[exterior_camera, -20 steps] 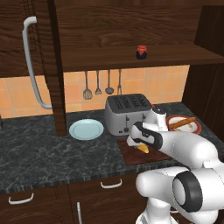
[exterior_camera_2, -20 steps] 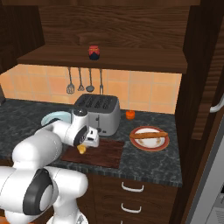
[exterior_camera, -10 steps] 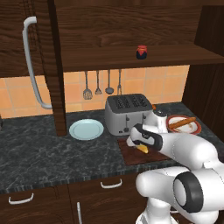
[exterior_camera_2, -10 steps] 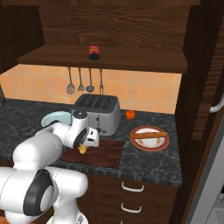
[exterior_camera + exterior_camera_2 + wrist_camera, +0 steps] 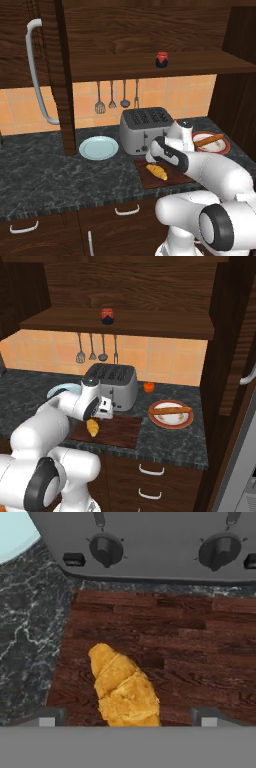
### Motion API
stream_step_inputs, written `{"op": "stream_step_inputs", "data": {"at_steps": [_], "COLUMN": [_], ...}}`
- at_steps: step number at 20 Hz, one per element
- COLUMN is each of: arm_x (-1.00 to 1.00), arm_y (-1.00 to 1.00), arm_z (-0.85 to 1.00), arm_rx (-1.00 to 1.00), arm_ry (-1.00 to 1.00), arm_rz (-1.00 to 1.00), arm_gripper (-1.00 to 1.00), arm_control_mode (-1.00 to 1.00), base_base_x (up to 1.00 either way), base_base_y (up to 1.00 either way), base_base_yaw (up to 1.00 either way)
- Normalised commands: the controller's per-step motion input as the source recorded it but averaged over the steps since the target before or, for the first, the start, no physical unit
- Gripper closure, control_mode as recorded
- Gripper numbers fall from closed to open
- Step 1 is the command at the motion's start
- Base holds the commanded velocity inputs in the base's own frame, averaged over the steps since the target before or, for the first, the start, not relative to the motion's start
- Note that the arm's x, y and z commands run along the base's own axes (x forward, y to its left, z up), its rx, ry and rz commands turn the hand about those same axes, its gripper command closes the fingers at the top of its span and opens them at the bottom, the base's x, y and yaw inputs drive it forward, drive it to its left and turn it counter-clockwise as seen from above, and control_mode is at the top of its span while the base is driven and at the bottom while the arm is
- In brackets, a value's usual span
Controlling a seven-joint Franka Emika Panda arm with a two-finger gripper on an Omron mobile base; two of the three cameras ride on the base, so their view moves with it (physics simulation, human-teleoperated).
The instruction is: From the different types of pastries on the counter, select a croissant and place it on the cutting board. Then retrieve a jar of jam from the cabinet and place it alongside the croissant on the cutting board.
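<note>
**No readable text**

No writing, brand, number or sign can be read anywhere. The toaster (image 5: 150, 542) has two knobs and small dark panels on its front, but nothing on them is legible. The jar (image 5: 161, 59) on the shelf carries no label that can be made out.

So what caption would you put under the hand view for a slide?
Open hand poised over the croissant lying on the cutting board, toaster just behind.
</note>
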Motion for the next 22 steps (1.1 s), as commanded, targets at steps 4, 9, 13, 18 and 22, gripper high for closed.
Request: {"op": "stream_step_inputs", "data": {"at_steps": [4, 9, 13, 18, 22], "arm_x": [-0.06, -0.02, -0.01, -0.14, -0.16], "arm_y": [-0.17, -0.15, -0.05, -0.26, -0.35], "arm_z": [1.0, 1.0, 1.0, 0.97, 1.0], "arm_rx": [-0.03, -0.03, 0.0, 0.0, 0.01], "arm_ry": [-0.17, -0.07, -0.01, -0.22, -0.43], "arm_rz": [0.0, -0.03, -0.27, -0.35, -0.22], "arm_gripper": [-1.0, -1.0, -1.0, -1.0, -1.0], "arm_control_mode": [-1.0, -1.0, -1.0, -1.0, -1.0], "base_base_x": [0.0, 0.0, 0.0, 0.0, 0.0], "base_base_y": [0.0, 0.0, 0.0, 0.0, 0.0], "base_base_yaw": [0.0, 0.0, 0.0, 0.0, 0.0]}}
